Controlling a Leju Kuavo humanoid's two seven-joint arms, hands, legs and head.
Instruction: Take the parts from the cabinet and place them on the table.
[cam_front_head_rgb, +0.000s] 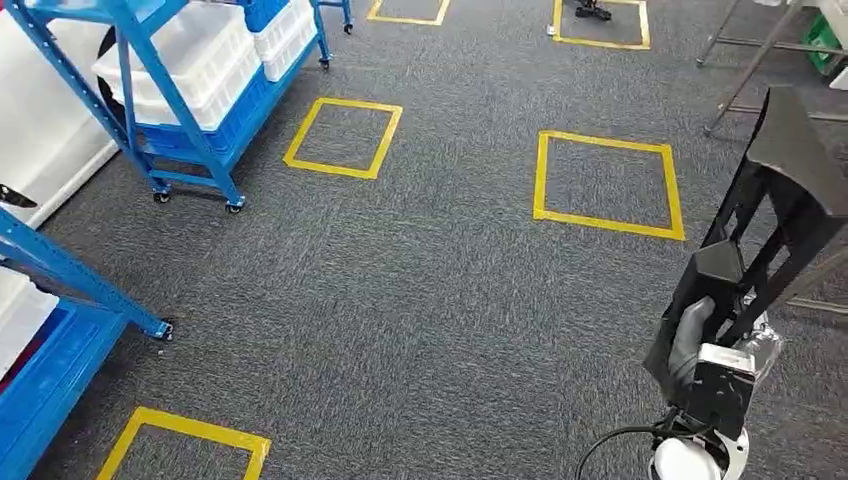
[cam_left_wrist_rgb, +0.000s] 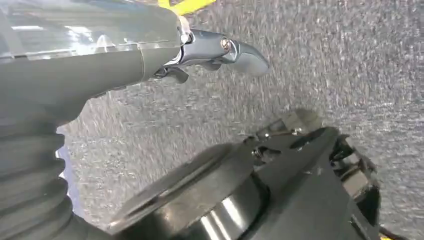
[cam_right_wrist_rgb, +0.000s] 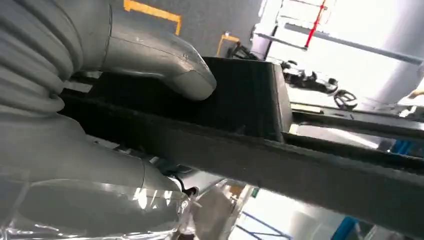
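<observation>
My right hand (cam_front_head_rgb: 712, 345) grips a black frame-shaped part (cam_front_head_rgb: 785, 175) at the lower right of the head view, and the part stands up above the hand. In the right wrist view the grey thumb (cam_right_wrist_rgb: 167, 67) lies across the black part (cam_right_wrist_rgb: 240, 95), with the other fingers under it. My left hand (cam_left_wrist_rgb: 220, 50) hangs over grey carpet with its fingers stretched out and nothing in them. A blue wheeled rack (cam_front_head_rgb: 185, 150) with white bins (cam_front_head_rgb: 200, 60) stands at the upper left.
A second blue rack (cam_front_head_rgb: 60, 290) juts in at the lower left. Yellow tape squares (cam_front_head_rgb: 343, 137) mark the grey carpet. Metal table legs (cam_front_head_rgb: 745, 60) stand at the upper right. Open carpet lies between the racks and my right arm.
</observation>
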